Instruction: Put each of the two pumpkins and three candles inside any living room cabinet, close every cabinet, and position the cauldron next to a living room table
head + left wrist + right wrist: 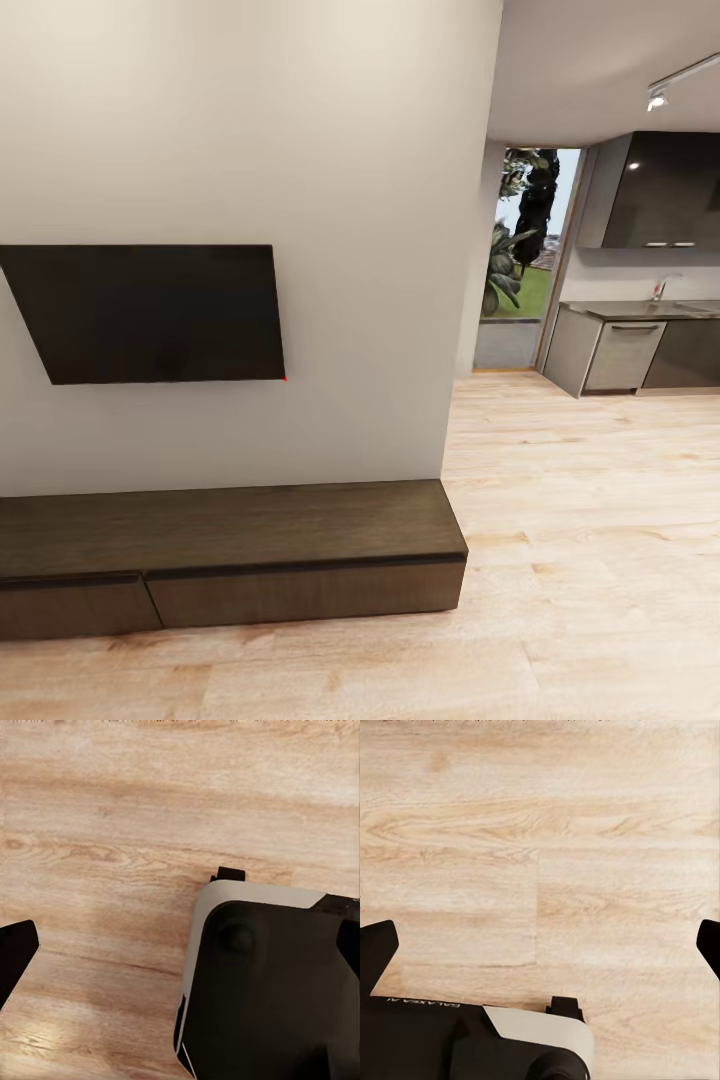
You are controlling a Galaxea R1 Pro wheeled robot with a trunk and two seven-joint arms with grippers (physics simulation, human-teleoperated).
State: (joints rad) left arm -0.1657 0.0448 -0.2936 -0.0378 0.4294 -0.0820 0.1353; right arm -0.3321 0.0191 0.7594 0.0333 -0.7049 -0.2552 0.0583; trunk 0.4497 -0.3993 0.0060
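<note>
The cabinet (230,560) is sitting against the pale wall directly under the dark television (150,312), with both visible drawer fronts lying flush and shut. Right of the cabinet, wood flooring (590,520) is running toward grey kitchen units (630,350). The left gripper (180,945) is hanging over the floor above the robot's base (270,982), fingertips spread wide and holding nothing. The right gripper (540,945) is likewise splayed wide, empty, above the planks.
</note>
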